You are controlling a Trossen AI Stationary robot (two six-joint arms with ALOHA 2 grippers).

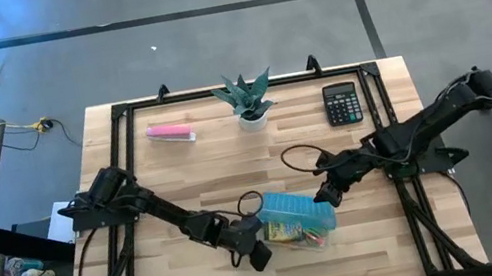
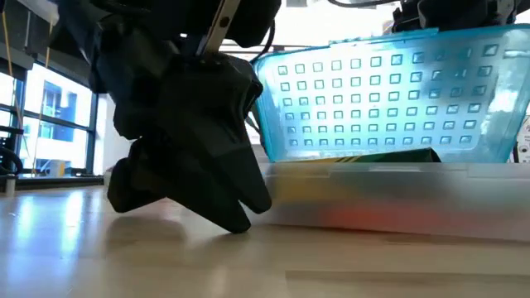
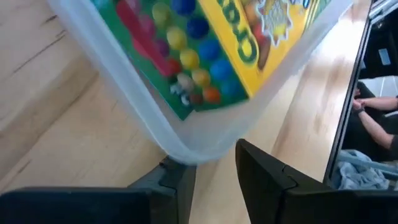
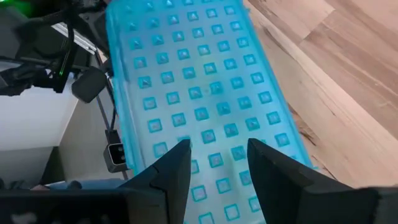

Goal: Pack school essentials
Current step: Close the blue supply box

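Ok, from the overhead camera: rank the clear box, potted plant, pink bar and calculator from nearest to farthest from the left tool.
1. Clear box: right beside the left tool, at the table's front.
2. Potted plant: back edge, centre.
3. Pink bar: back left, too close to the plant's distance to rank firmly.
4. Calculator: back right, farthest.

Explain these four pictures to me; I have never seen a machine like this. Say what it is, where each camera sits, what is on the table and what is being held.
Two dark robot arms work at a wooden table. One camera looks down from above, one sits at table height, and one rides on each wrist. A clear box holds colourful stationery. The right end effector is at its tilted-up blue perforated lid, not gripping it. The left end effector is at the box's corner, fingers slightly apart. Farther back are a pink bar, a potted plant and a calculator.
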